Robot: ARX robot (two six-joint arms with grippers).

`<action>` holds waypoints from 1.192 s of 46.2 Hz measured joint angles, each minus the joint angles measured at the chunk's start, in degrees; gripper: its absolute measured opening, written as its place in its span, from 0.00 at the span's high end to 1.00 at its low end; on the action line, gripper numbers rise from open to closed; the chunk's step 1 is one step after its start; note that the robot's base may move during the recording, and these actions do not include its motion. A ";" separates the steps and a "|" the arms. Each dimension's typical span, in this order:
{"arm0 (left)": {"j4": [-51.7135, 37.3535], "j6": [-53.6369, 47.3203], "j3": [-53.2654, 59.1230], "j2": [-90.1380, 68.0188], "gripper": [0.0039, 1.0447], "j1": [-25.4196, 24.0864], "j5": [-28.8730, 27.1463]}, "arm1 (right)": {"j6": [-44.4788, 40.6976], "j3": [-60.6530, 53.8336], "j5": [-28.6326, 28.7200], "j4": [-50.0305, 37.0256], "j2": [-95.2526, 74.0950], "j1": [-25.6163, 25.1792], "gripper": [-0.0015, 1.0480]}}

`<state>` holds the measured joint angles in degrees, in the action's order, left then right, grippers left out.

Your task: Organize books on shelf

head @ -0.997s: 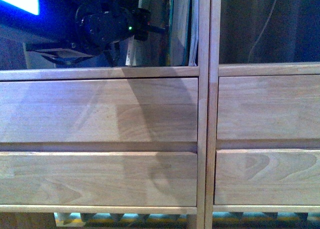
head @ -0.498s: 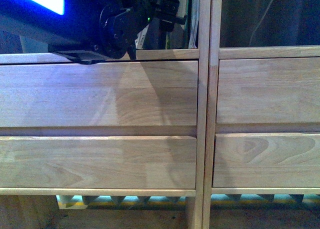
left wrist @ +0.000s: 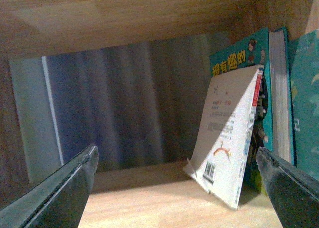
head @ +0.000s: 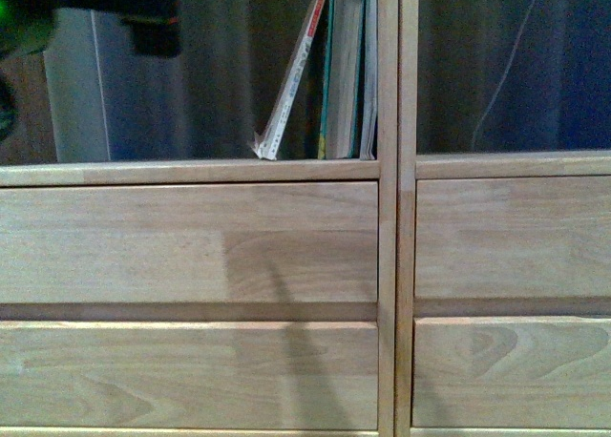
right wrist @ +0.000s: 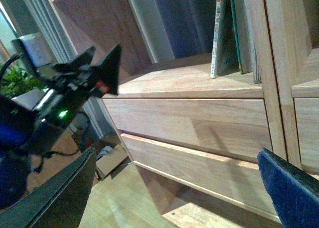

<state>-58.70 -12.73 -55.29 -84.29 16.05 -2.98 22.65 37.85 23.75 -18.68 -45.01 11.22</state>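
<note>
Light-wood shelf point(head: 191, 173) filled the front view: central double upright point(head: 398, 208), four plain drawer fronts below, upper left drawer front point(head: 188, 243) the biggest face visible. Open compartment above left drawers, dim inside, pale vertical panel point(head: 74, 103) at its back left. Right compartment dark, a thin cable point(head: 506, 70) hanging in it.

Books sat at the right end of the left compartment, against the upright. Teal-edged book point(left wrist: 249, 54) stood upright, colourful cover showing in left wrist view. Another teal cover point(left wrist: 305, 108) beside it, closer to the upright; a thin pale book point(head: 368, 74) seemed to be there in front view, cannot tell if the same one. White paperback point(left wrist: 227, 133) leaned tilted on the teal-edged book, top touching it, foot splayed out on the shelf board, red mark on spine, lower corner curled. Rest of compartment floor bare wood.

Left gripper point(left wrist: 179, 188) was open wide, both fingers apart at the compartment mouth, nothing between them, apart from the books. In front view the left arm point(head: 86, 17) was a dark blur at top left, green light on it.

Right gripper point(right wrist: 177, 188) was open too, holding nothing, out in front of the shelf and low, well apart from the books. Its camera showed the left gripper off to the side, a cardboard box point(right wrist: 112, 158) on the floor and a green plant point(right wrist: 15, 81) near a window.
</note>
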 joint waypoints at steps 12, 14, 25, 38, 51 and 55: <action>12.24 12.46 26.34 30.49 0.07 -7.85 14.51 | 0.00 0.00 0.00 0.00 0.00 0.00 0.07; 13.77 13.81 30.32 36.41 0.07 -7.87 17.38 | -0.02 0.00 0.00 0.00 0.00 0.00 0.07; 46.90 13.62 33.92 51.39 0.44 -6.84 -5.86 | -12.79 -1.62 -28.44 11.56 3.21 3.52 0.25; 45.46 13.22 43.45 58.90 0.97 -14.49 2.38 | -21.49 -18.19 -31.89 6.71 12.94 -2.16 0.76; 45.55 13.20 48.59 64.50 0.98 -15.76 2.97 | -22.32 -27.02 -24.28 5.16 20.11 -10.36 0.97; 46.10 13.20 49.86 66.53 0.98 -15.76 2.99 | -22.32 -29.44 -23.80 5.16 22.36 -10.97 0.97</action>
<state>-12.60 0.47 -5.43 -17.76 0.30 0.01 0.34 8.40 -0.05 -13.52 -22.65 0.25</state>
